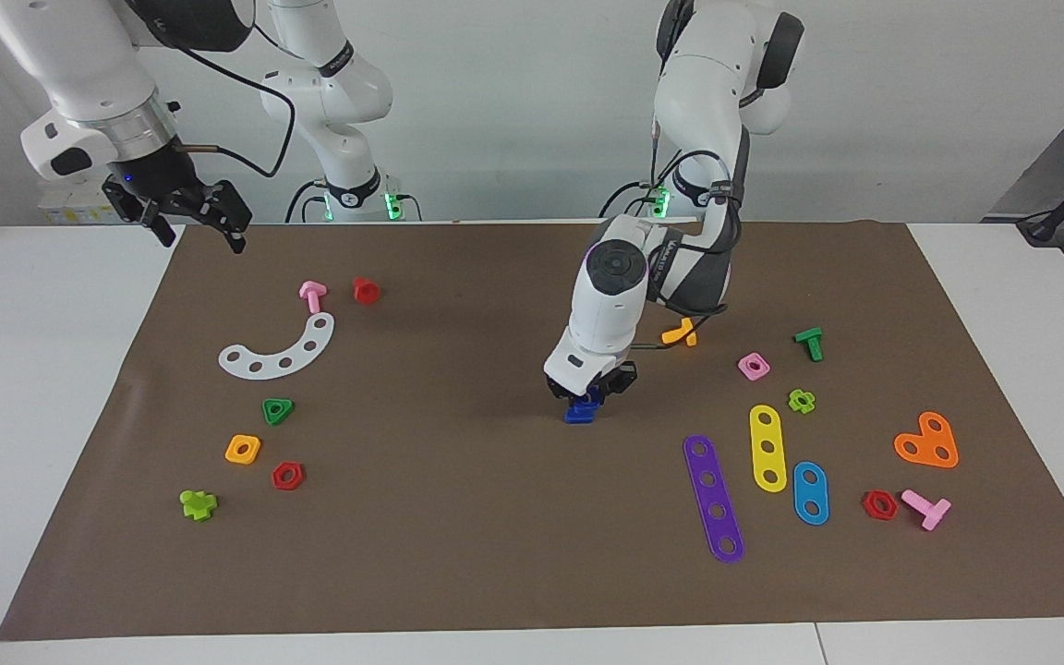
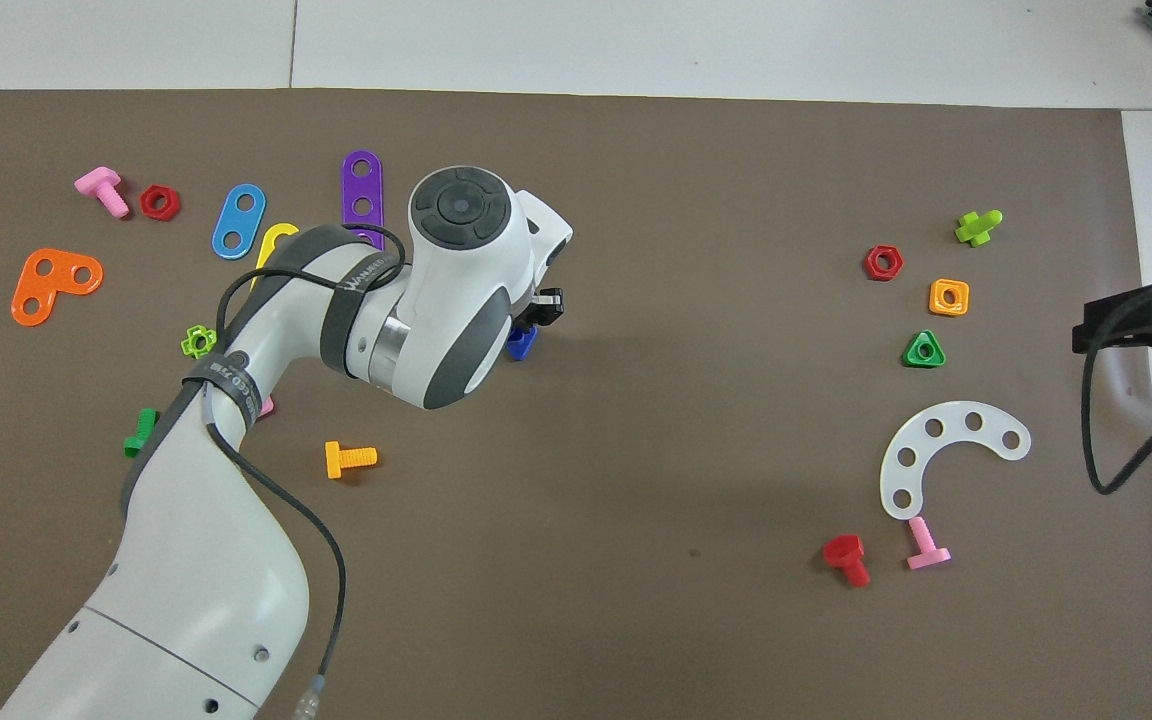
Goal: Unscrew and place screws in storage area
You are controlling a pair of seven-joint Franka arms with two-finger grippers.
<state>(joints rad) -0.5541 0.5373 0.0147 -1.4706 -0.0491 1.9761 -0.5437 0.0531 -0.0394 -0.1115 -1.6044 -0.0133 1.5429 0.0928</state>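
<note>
Left tool (image 1: 590,399) on blue screw (image 1: 580,413)

My left gripper (image 1: 590,392) is down at the middle of the brown paper mat (image 1: 458,517), on the small dark-blue plastic bolt (image 1: 580,413). Toward my right arm's end, the green triangular nut (image 1: 278,410) lies nearer to me than the orange square nut (image 1: 243,449) and red hexagonal nut (image 1: 287,476). My right gripper (image 1: 197,224) waits over that mat edge.
</note>
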